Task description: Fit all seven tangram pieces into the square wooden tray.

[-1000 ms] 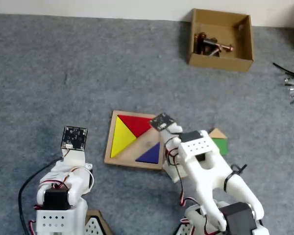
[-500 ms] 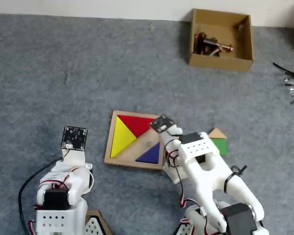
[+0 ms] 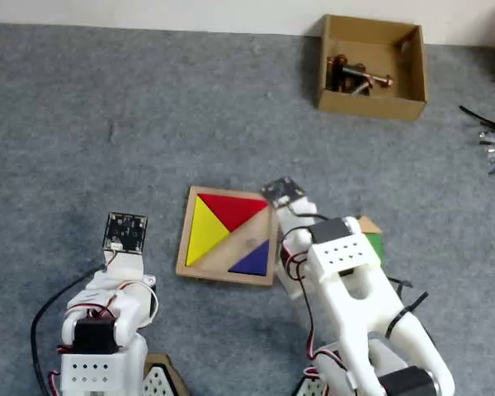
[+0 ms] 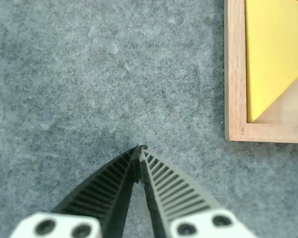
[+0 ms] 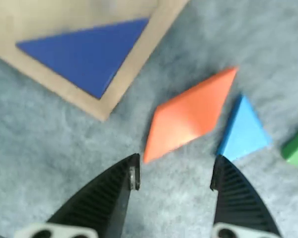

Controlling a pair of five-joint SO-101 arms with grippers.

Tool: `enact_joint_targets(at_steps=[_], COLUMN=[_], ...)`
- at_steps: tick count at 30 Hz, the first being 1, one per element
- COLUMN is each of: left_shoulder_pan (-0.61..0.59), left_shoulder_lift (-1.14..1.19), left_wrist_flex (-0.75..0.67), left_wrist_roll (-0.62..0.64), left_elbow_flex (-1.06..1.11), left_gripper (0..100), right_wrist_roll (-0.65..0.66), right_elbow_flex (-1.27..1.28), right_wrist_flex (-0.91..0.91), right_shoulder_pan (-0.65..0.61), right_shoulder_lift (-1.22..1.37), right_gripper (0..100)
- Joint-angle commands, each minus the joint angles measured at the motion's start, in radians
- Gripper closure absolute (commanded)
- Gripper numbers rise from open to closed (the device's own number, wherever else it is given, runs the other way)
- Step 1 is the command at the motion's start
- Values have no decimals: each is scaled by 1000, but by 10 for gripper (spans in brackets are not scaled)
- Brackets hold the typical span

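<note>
The right gripper [image 5: 175, 171], jaws spread and empty, hangs off the wooden tray's [image 5: 139, 64] corner over an orange parallelogram [image 5: 188, 116] on the carpet — long axis slanting roughly alongside the tray's edge, a light blue triangle [image 5: 243, 130] just beside it — while the left gripper [image 4: 139, 151], pinched closed on nothing, points at carpet near the tray's yellow triangle [image 4: 275, 54].

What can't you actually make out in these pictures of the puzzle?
- High view: the right arm covers the wooden tray's right edge and most of the loose pieces beside it; a green piece peeks out.
- Right wrist view: the frame edge cuts off the green piece.
- Left wrist view: the frame edge cuts off the tray and the yellow piece.
- Cardboard box, high view: its coppery contents are too small to identify.
</note>
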Motion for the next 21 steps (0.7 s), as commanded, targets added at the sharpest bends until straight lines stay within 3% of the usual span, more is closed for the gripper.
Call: enact_joint_targets(at_steps=[1, 6, 21], left_shoulder_pan=[12, 12, 12], left_shoulder_lift=[-10, -10, -10], left_wrist_flex=[3, 3, 3], left_wrist_roll=[2, 2, 2], left_elbow_flex=[18, 18, 18], left_gripper=[995, 995, 995], right_wrist_roll=[-18, -18, -68], right_elbow_flex=[-22, 73, 134], right_wrist_flex=[-108, -219, -223], right_shoulder_pan=[-8, -64, -74], right_shoulder_lift=[-38, -39, -36], right_gripper=[774, 774, 774])
